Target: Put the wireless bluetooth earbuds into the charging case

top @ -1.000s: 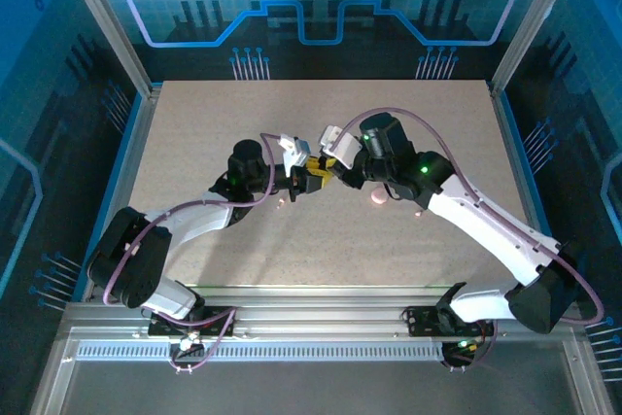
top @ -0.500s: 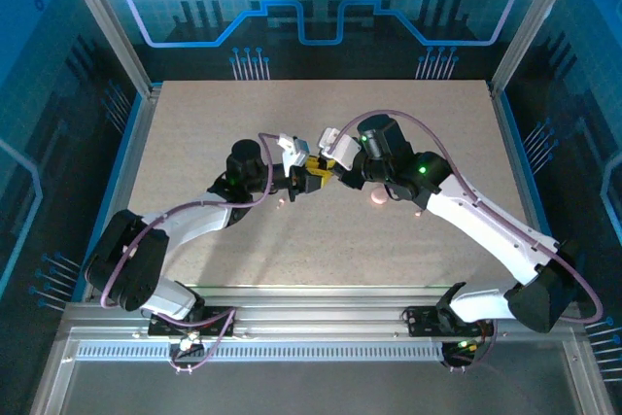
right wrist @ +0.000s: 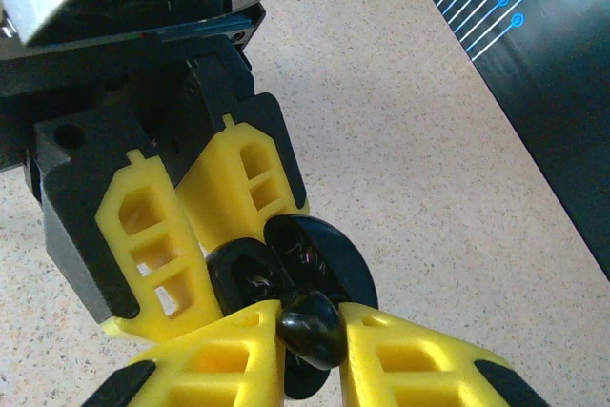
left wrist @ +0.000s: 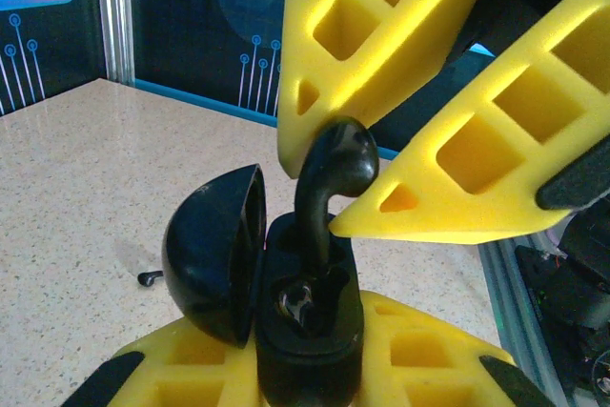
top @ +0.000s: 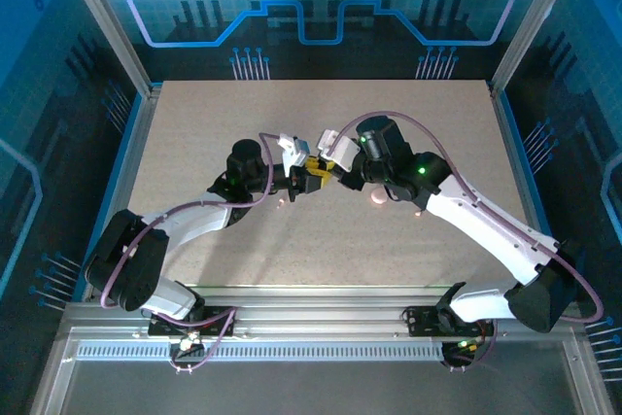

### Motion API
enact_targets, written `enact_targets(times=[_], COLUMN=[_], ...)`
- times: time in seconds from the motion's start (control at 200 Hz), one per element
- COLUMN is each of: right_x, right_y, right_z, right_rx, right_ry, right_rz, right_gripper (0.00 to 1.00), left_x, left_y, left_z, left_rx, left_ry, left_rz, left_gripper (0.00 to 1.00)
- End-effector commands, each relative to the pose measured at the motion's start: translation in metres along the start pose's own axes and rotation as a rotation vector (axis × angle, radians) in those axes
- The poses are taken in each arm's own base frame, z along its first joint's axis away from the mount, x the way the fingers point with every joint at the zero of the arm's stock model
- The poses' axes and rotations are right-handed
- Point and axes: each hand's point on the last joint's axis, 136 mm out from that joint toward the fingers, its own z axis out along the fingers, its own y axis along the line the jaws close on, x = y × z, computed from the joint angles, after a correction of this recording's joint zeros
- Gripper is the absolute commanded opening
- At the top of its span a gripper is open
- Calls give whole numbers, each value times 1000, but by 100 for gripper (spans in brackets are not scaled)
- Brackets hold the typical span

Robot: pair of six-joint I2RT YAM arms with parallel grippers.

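Speckled counter [left wrist: 76,169] lies below the left gripper [left wrist: 307,374], clamped on the black case [left wrist: 305,312], which stands upright with its lid swung open sideways. Right gripper [left wrist: 329,173] pinches an earbud [left wrist: 319,207], stem pointing down at the case's mouth. A pink puck [top: 377,197] lies nearby.

Left arm [top: 194,221] and right arm [top: 486,230] wearing glossy white shell links between bulky black cylindrical joint housings. Thin purple-grey cable [top: 400,113] looping alongside each arm. Small green status lights [top: 425,168] glowing on black joints. White boxy camera block [top: 338,149] sitting at each wrist. Left gripper [left wrist: 305,364] and right gripper [right wrist: 310,335] showing bright yellow plastic wedge fingers [left wrist: 457,178], hollowed into rectangular cells, small triangular hole sitting near each tip. Matte black mounts [right wrist: 71,178] backing fingers.
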Motion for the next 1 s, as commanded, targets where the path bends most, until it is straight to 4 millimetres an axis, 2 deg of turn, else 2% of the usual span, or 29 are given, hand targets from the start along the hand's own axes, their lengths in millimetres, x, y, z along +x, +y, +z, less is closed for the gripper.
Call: enact_targets(times=[0.0,0.555,0.991], right_x=[4,15,13], right_y=[9,16,18], right_z=[-3,-5,-2], right_rx=[-9,-8,-23], right_ry=[15,44,35], right_rz=[-27,-52,-40], right_gripper=[20,21,30], left_x=[-24,-30,-30], left_y=[-8,-8,-9], left_z=[-1,-2,-2], left_rx=[20,15,18], left_ry=[-44,-58,-49], left_rz=[69,71,79], left_gripper=[20,20,20])
